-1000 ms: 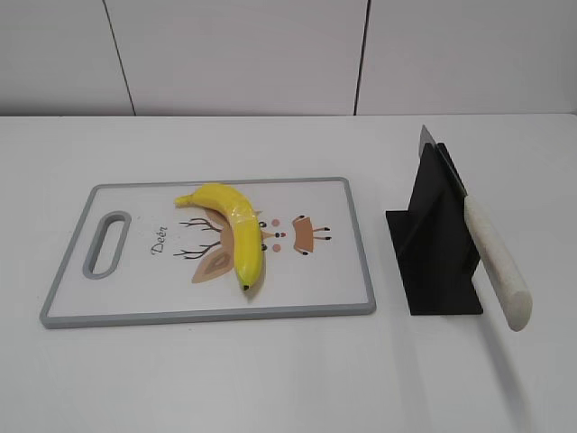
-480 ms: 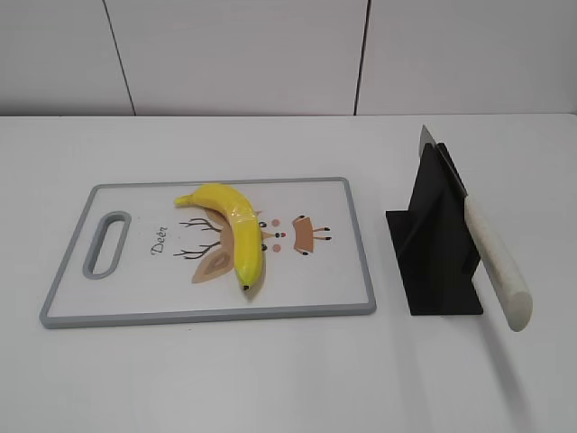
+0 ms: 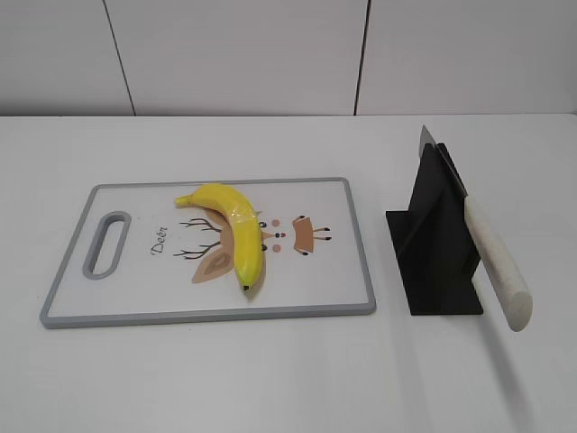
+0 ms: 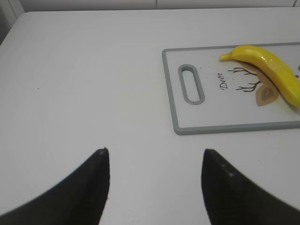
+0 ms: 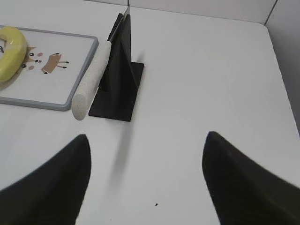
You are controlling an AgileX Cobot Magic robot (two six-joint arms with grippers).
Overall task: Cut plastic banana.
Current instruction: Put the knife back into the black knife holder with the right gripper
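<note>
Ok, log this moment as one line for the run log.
stage: pre-grasp | banana: whole, on cutting board | knife: in black stand | left gripper: open | right gripper: open

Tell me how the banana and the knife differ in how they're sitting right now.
The banana lies flat on the cutting board; the knife leans tilted in its black stand, handle hanging out in the air. The banana is yellow and curved; the knife's handle is white and straight. Neither gripper is touching either one.
</note>
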